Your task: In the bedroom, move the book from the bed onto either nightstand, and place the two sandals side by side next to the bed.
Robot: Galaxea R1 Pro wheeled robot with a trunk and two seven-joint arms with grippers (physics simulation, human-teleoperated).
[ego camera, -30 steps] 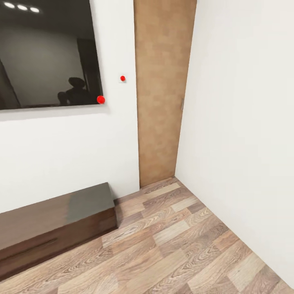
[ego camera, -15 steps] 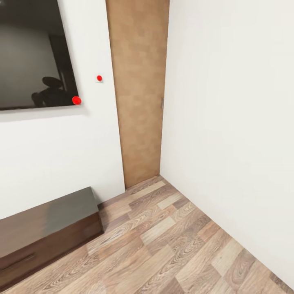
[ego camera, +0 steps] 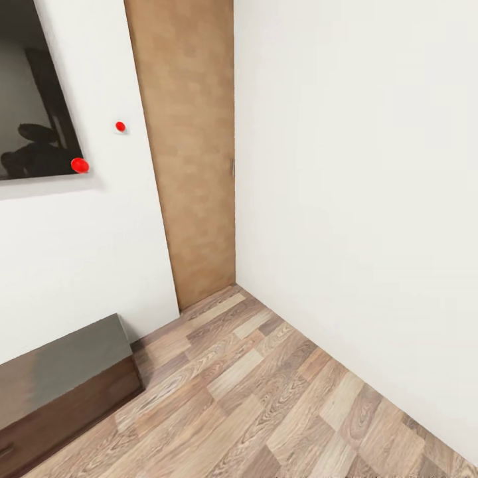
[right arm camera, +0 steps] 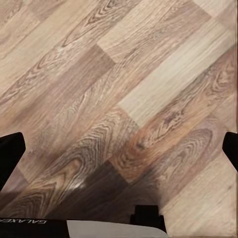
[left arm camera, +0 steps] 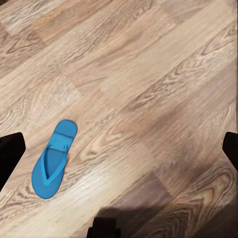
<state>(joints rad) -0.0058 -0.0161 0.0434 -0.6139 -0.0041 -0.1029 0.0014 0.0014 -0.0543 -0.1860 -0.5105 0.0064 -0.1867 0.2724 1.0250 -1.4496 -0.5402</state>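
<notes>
Lying flat on the plank floor (left arm camera: pixel 148 74), one blue sandal (left arm camera: pixel 52 159) runs diagonally; both grippers, left (left arm camera: pixel 119 148) and right (right arm camera: pixel 119 148), gape empty.

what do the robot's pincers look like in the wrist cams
Little of them shows. In the left wrist view the left pincer has black, blunt-edged fingers at the picture's sides, with a small black block between them. The right pincer looks the same: black fingers, a black block, plus a pale panel beside a dark strip with white lettering. No cables visible.
</notes>
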